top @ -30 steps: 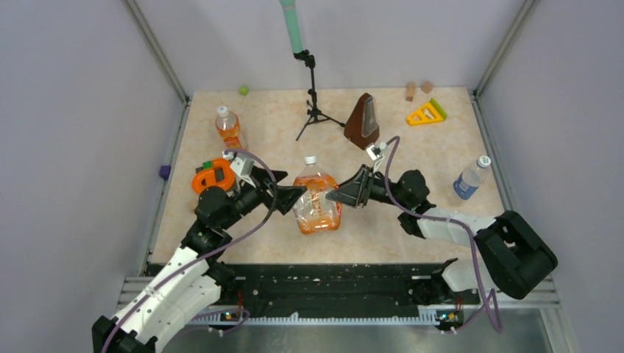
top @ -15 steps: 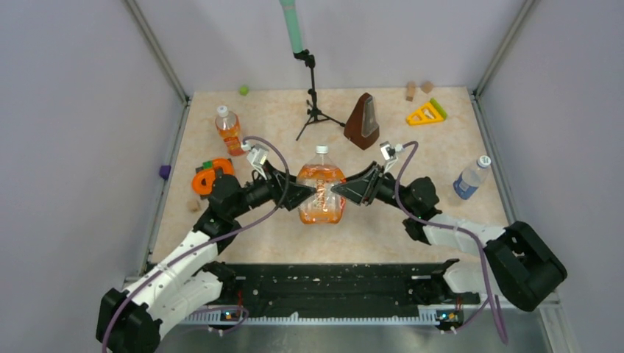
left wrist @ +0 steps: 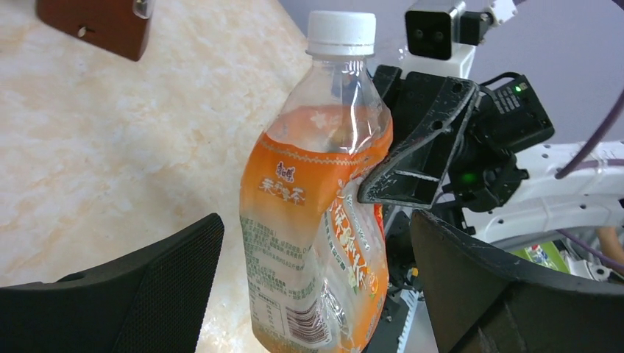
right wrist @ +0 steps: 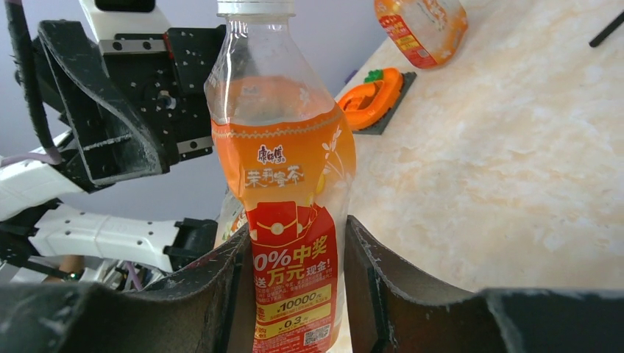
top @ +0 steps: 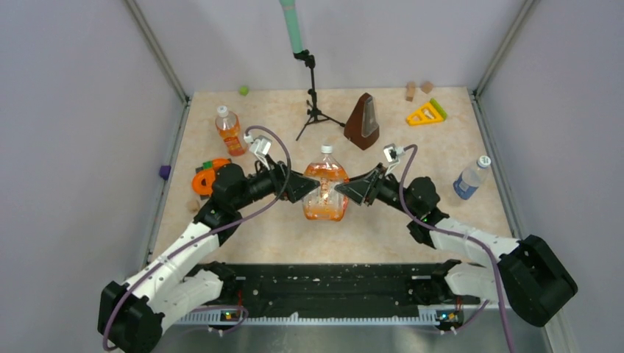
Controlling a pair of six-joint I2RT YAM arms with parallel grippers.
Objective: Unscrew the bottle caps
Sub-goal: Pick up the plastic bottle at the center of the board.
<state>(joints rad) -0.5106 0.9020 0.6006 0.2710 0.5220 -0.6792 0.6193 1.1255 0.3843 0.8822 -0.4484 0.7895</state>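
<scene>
The squat orange bottle (top: 324, 190) is held upright above the table's middle with its white cap (top: 327, 149) on. My right gripper (top: 344, 193) is shut on its lower body; in the right wrist view both fingers (right wrist: 221, 287) press the red label of the bottle (right wrist: 283, 169), which is dented. My left gripper (top: 305, 189) is open, its jaws on either side of the bottle (left wrist: 316, 220) with gaps; the cap (left wrist: 341, 33) shows above. The slim orange bottle (top: 229, 132) stands back left, the blue-label bottle (top: 469, 179) at right, both capped.
A brown metronome (top: 363, 121) and a tripod stand (top: 313, 95) stand behind the bottle. A yellow triangle (top: 425, 112) and wooden blocks (top: 410, 90) lie back right. An orange object (top: 206, 176) lies by the left arm.
The squat bottle has moved away from the arm bases and come from tilted to upright. Both grippers moved with it, the left arm reaching farther forward.
</scene>
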